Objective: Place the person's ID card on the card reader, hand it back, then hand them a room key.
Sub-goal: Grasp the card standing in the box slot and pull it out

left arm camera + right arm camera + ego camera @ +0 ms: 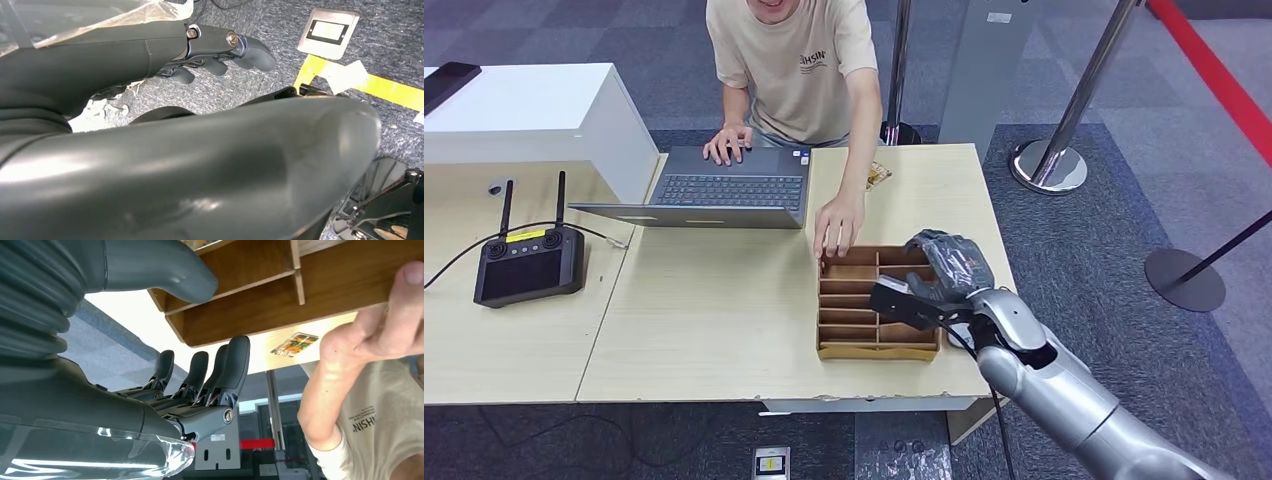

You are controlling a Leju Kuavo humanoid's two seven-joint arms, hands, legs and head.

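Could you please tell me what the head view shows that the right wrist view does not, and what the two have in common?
Head view alone: the laptop under the person's other hand, the black controller with two antennas, the white counter and the stanchion bases on the carpet.

Right wrist view alone: a close look at the right hand's dark fingers, spread and holding nothing, beside the organizer's outer wall.

Both: the right hand, the wooden organizer, the person's hand at the organizer's rim, the beige T-shirt, and a small packet on the table.
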